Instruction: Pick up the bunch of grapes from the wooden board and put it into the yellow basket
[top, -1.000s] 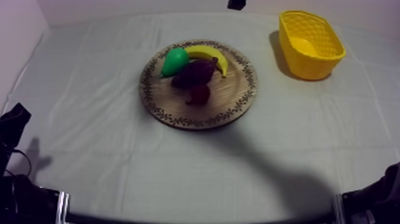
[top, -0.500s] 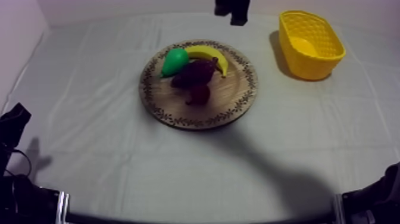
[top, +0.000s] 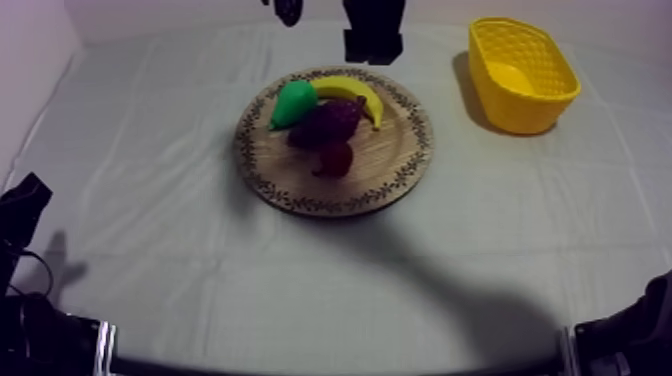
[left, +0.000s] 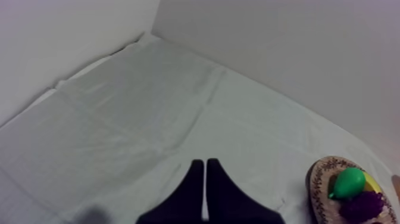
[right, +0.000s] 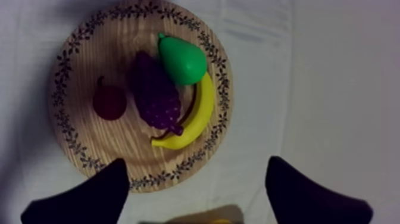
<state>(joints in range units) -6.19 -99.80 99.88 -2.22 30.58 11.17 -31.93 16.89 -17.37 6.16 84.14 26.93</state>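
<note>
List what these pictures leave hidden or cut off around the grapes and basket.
Top view: the grapes overlap the small red fruit; whether they touch is unclear there.
Top view: the near wall of the basket hides part of its floor.
Top view: the arm behind the right hand runs off the far edge.
Left wrist view: the board and grapes are cut by the edge; the pear hides most of the banana.

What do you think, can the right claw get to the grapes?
Probably yes. The right claw hangs open over the board, and the grapes lie uncovered with nothing above them. The pear and banana sit close beside them, so it might bump those.
</note>
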